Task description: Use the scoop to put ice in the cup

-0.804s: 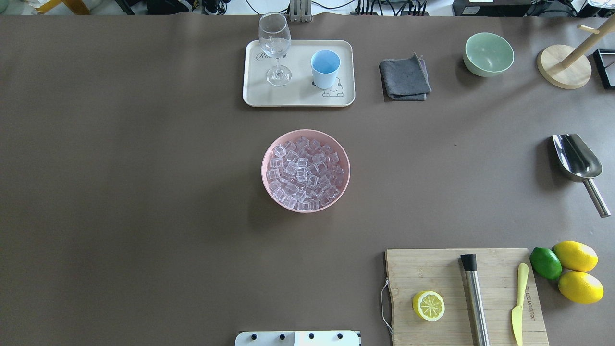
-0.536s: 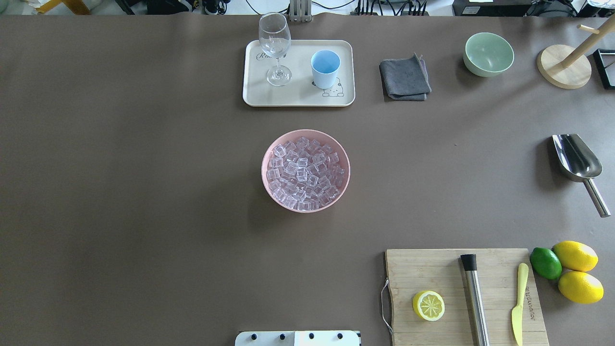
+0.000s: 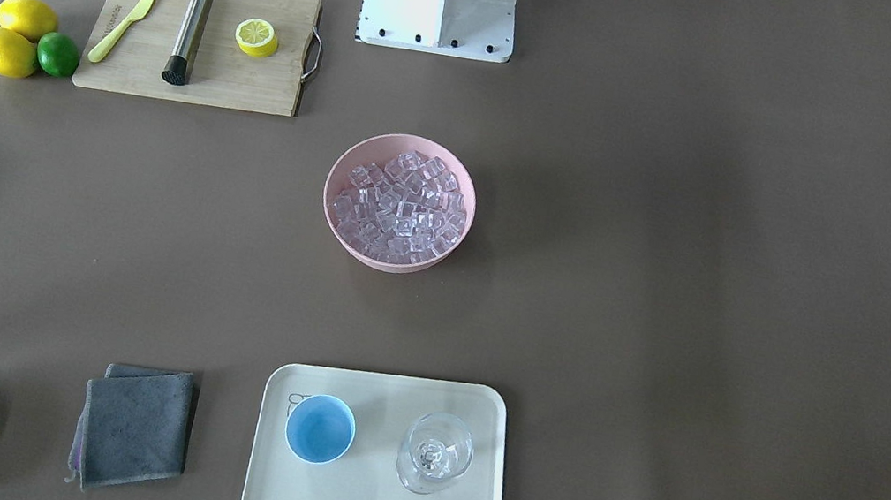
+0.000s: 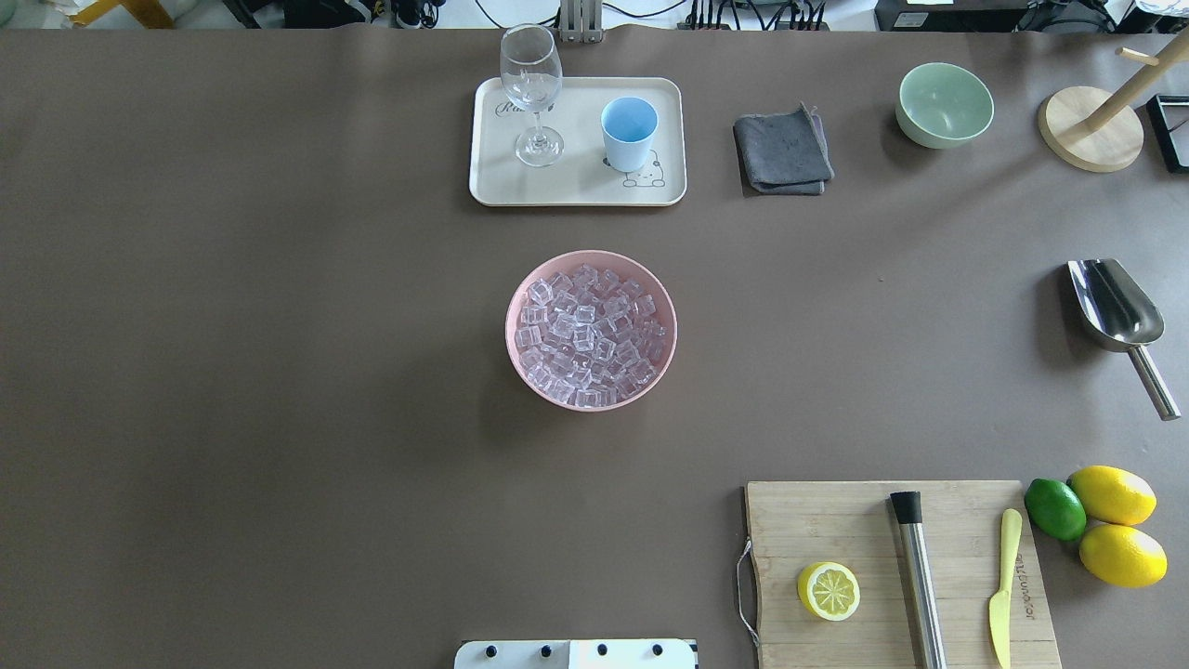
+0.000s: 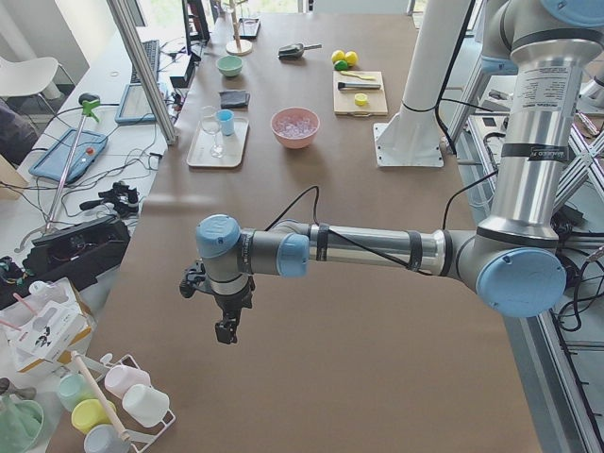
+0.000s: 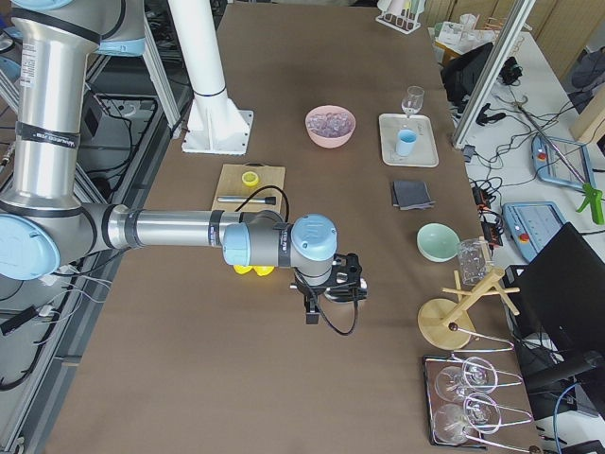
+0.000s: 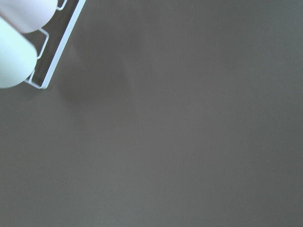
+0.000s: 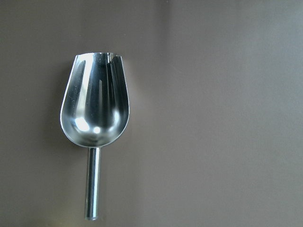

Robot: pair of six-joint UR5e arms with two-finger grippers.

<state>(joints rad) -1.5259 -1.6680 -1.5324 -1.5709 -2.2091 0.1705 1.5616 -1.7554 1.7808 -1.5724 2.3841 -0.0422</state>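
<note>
The ice (image 4: 590,334) fills a pink bowl (image 4: 513,307) at mid-table. On a cream tray (image 4: 576,190) at the far side stands the light-blue cup (image 4: 629,130), upright and empty. The steel scoop (image 4: 1115,307) lies flat near the table's right edge, handle toward the robot. It lies in the left half of the right wrist view (image 8: 94,101), with no fingers showing. My right gripper (image 6: 310,315) hangs over that spot and shows only in the exterior right view. My left gripper (image 5: 225,332) hangs over bare table at the left end. Both are open.
A stemmed glass (image 4: 531,88) shares the tray. A grey cloth (image 4: 782,149), pale green bowl (image 4: 944,104) and wooden stand (image 4: 1091,130) sit far right. A cutting board (image 4: 836,520) with half lemon, steel cylinder and knife lies near right, beside lemons (image 4: 1113,494). A rack of pastel cups (image 5: 123,406) stands at the left end.
</note>
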